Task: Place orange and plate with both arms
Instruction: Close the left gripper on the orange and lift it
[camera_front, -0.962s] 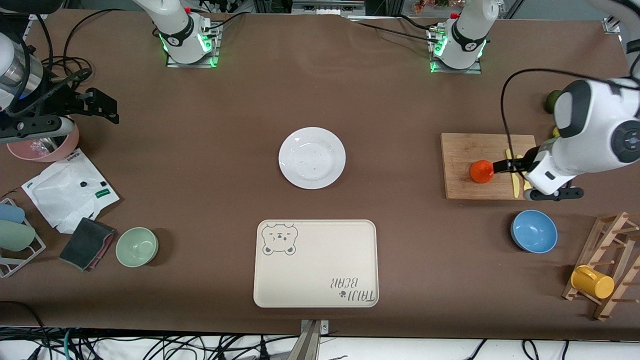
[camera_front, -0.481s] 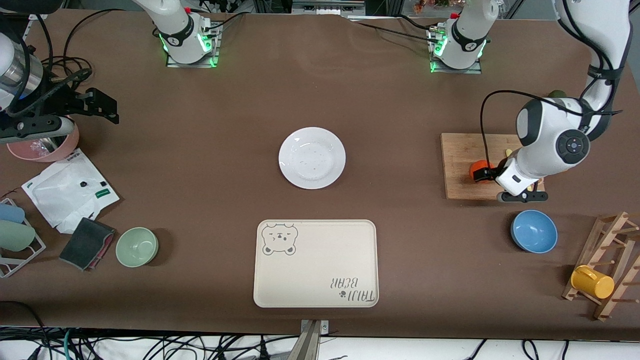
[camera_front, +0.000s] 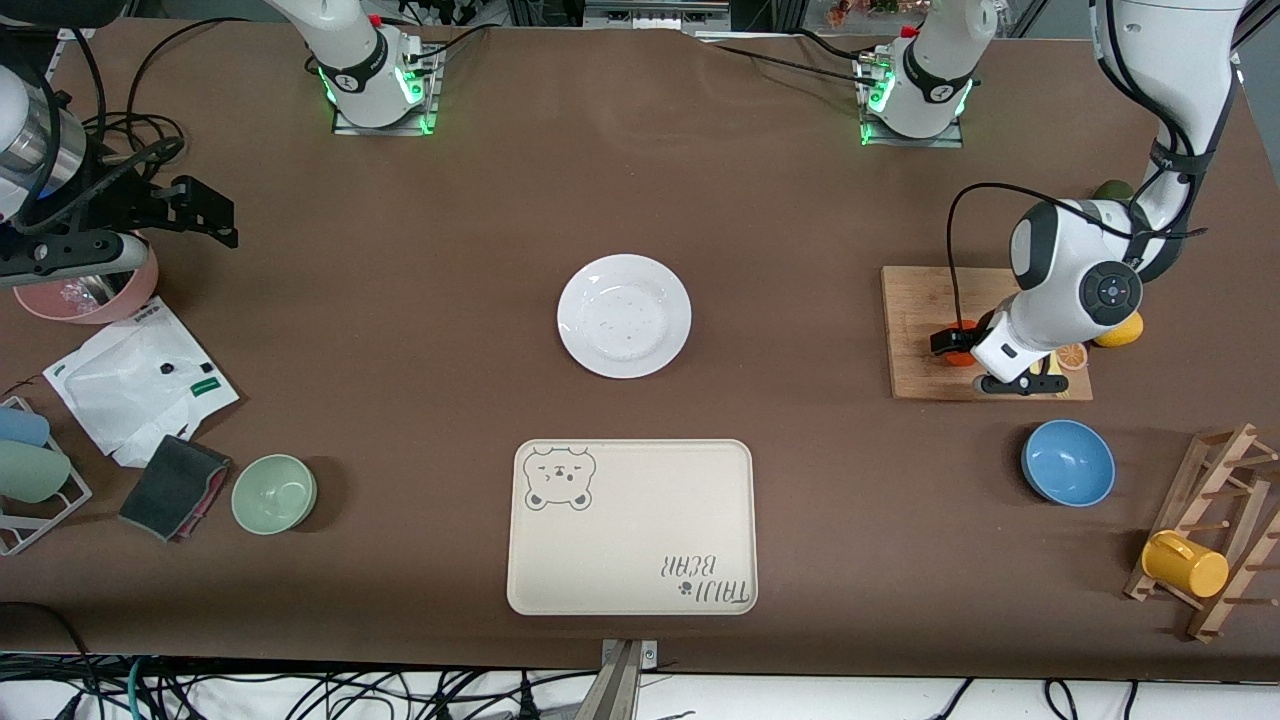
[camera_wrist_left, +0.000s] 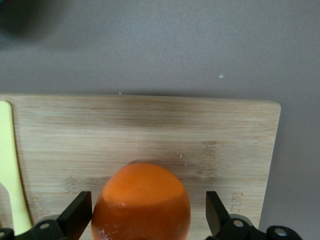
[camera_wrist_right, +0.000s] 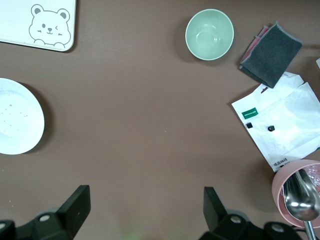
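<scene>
Barely begun: left end effector (camera_wrist_left: 145, 220) spread around orange (camera_wrist_left: 141, 202) on board (camera_front: 920, 300), right end effector (camera_wrist_right: 145, 217) spread, waiting near the worktop's end; plate (camera_front: 624, 315) untouched mid-worktop.

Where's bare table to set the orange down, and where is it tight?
Bare cloth lies between the plate and the board, and between the plate and the tray. Crowded: the board, with the orange, the open left gripper and a lemon.

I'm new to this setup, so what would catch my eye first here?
The orange on the cutting board at the left arm's end, with the left gripper open around it. Then the white plate mid-table, with the bear tray nearer the camera.
</scene>
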